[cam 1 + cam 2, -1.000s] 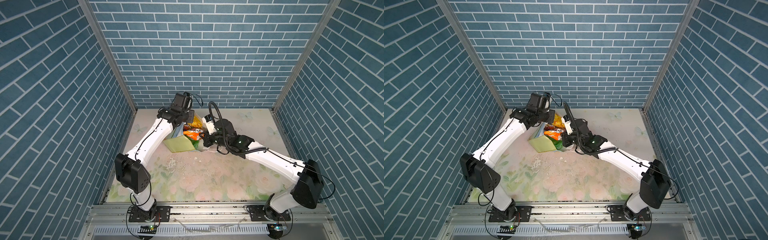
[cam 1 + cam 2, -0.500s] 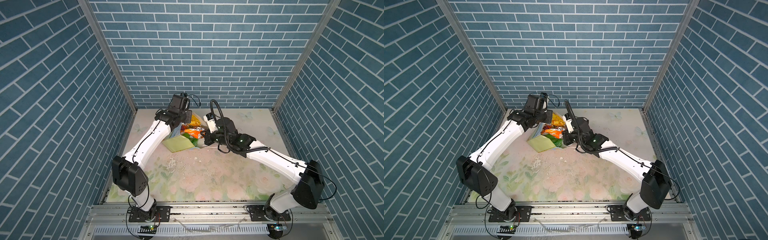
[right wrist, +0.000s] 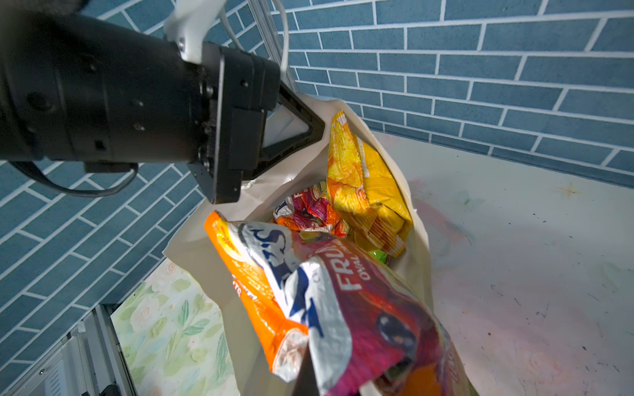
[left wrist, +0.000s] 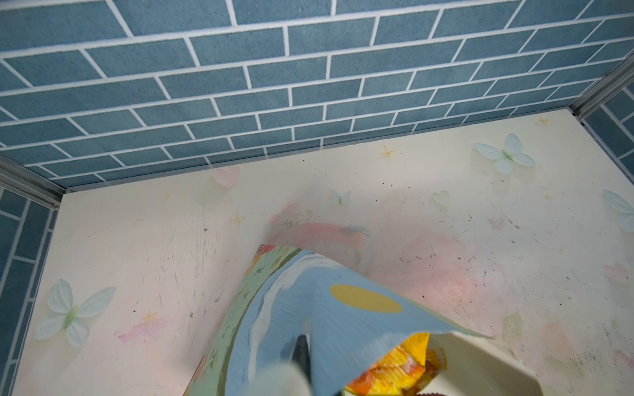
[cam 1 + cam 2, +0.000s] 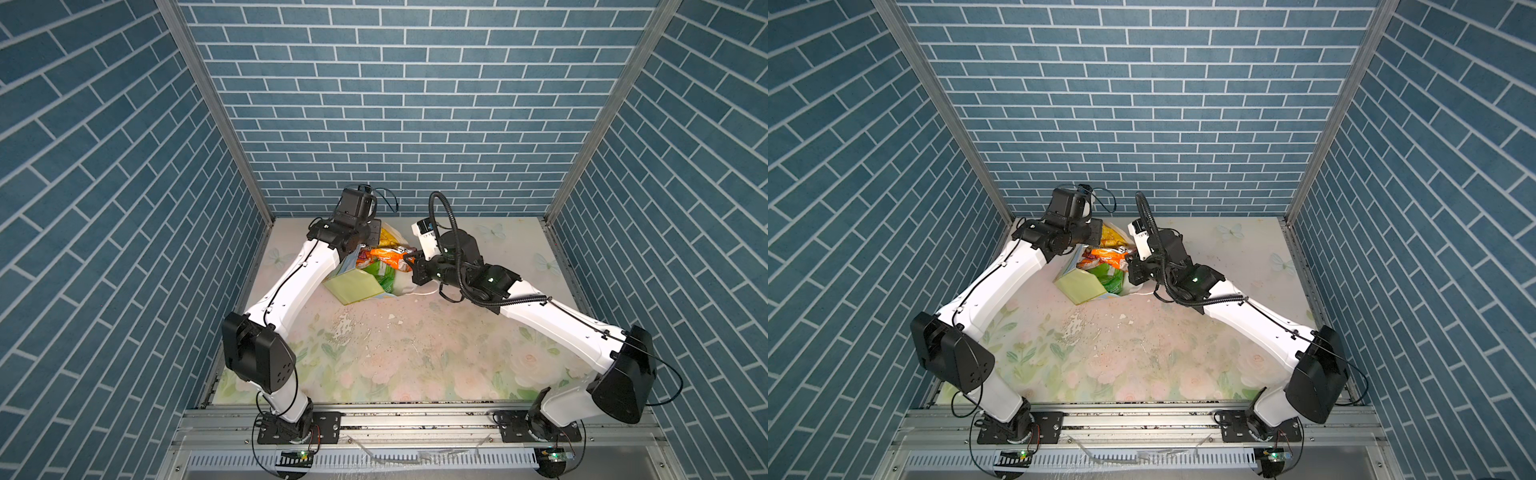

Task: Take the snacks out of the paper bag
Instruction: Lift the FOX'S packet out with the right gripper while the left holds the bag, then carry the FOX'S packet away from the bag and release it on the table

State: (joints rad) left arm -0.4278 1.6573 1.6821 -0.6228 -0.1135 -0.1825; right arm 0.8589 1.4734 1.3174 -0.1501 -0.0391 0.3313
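A floral-printed tabletop (image 5: pixel 415 353), scattered with pale flakes (image 5: pixel 345 328), sits enclosed by blue brick-patterned walls (image 5: pixel 395 104).

Three walls of blue brick pattern with pale mortar lines close the cell: a back wall (image 5: pixel 395 104), a left wall (image 5: pixel 83 187) and a right wall (image 5: pixel 706 187). Slim aluminium corner posts (image 5: pixel 218 112) mark where they meet. The tabletop (image 5: pixel 395 353) is cream, printed with faded pink roses and green leaves; pale butterflies (image 4: pixel 504 156) sit near the far edge. A scuffed, flaking patch (image 5: pixel 345 328) shows mid-surface, with dark scratches nearby. An aluminium rail (image 5: pixel 415 419) runs along the front, with a slotted white strip (image 5: pixel 415 459) below it. The light is even and bright.
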